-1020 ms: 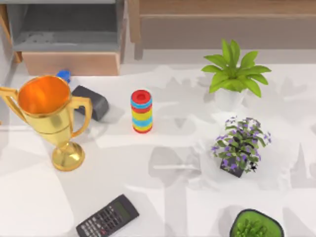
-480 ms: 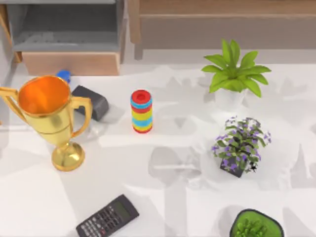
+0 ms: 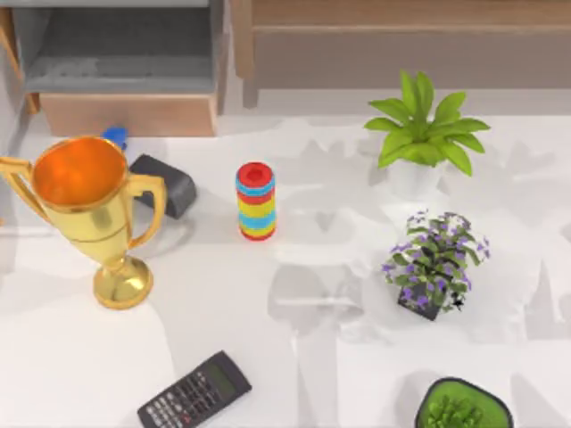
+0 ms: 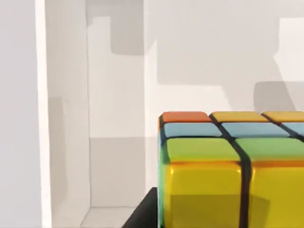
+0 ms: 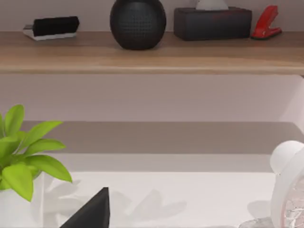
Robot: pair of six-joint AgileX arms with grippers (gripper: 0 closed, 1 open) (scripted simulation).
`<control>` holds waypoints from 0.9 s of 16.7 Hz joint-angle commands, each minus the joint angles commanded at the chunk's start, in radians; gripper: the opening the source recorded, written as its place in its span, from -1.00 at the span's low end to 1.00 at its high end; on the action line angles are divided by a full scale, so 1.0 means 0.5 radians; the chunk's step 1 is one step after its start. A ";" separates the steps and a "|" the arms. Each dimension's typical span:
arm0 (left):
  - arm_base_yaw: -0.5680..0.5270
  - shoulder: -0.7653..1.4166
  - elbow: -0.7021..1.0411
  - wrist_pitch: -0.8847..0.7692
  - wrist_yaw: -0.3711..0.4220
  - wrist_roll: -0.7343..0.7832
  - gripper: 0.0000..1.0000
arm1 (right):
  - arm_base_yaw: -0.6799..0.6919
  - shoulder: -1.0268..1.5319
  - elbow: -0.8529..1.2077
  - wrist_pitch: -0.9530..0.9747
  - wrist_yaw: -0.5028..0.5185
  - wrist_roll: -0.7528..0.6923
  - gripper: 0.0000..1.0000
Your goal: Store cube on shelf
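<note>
The shelf (image 3: 393, 13) runs along the far edge of the worktop (image 3: 268, 357), from the middle to the far right corner, a grey-brown panel below its wooden ledge; in the right wrist view the shelf (image 5: 142, 54) carries a dark round speaker (image 5: 137, 21), a dark tissue box (image 5: 212, 23), a red stapler (image 5: 266, 23) and a black eraser-like block (image 5: 51, 26). At the far left corner sits a grey compartment (image 3: 116, 53) with a tan base. A gold trophy (image 3: 89, 209) stands near the left edge, a leafy green plant (image 3: 424, 134) and a purple-flowered plant (image 3: 433, 263) toward the right, a striped ring stack (image 3: 256, 201) near the middle, and a calculator (image 3: 194, 390) at the near edge.

The cube (image 4: 232, 171) fills the lower part of the left wrist view, close against that camera, with pale wall and floor behind it. It looks carried by the left arm, but I cannot tell whether that claw pinches it, since only one dark fingertip is visible. Of the right claw only a dark tip (image 5: 90, 213) shows, so its state is unclear too.

The risks, as I judge them: the ledge is already crowded, so the cube could knock the speaker or the tissue box on arrival, and a low approach could catch the ledge's front edge or brush the green plant. A loose hold would let the cube slip.
</note>
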State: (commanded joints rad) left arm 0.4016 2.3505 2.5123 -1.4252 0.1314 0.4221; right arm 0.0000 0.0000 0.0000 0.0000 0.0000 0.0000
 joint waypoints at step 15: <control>-0.103 0.353 -0.130 0.231 -0.087 0.002 -1.00 | 0.000 0.000 0.000 0.000 0.000 0.000 1.00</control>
State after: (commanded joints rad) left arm 0.3504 2.5269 2.4471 -1.3098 0.0877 0.4231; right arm 0.0000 0.0000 0.0000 0.0000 0.0000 0.0000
